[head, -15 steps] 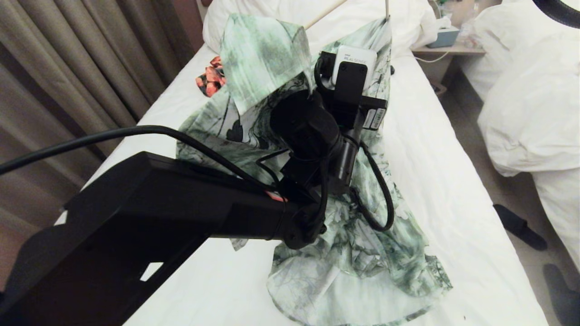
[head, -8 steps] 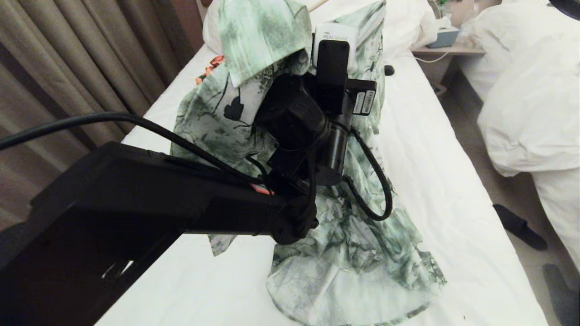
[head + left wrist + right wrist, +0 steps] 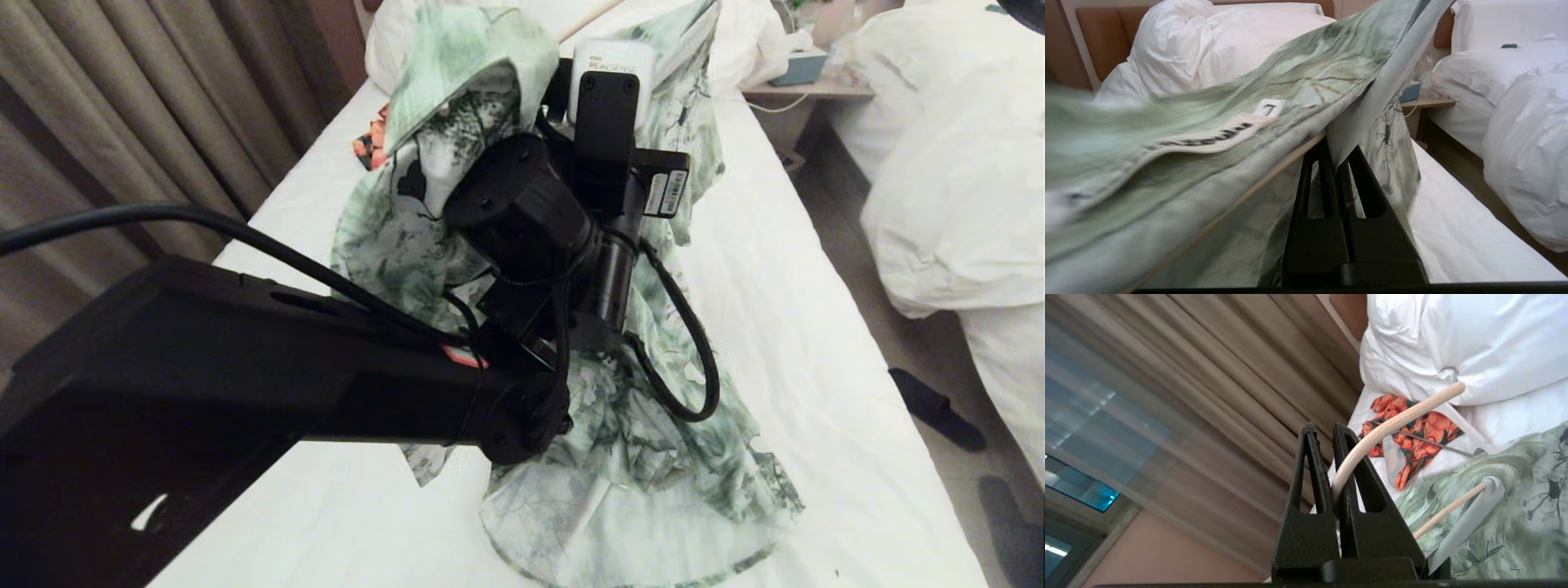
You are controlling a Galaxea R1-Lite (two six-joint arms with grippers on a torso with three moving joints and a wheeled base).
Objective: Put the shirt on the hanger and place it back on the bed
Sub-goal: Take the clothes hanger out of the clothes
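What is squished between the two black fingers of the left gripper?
In the left wrist view, the left gripper pinches a white-backed fold of the shirt, right beside the hanger rod.

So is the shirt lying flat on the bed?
No. The shirt is bunched, its top lifted by the left gripper; its hem rests on the bed.

"RealSense" is printed on the white wrist camera [image 3: 612, 69], at twelve o'clock in the head view. The shirt [image 3: 1306, 77] neck label lettering is unreadable.
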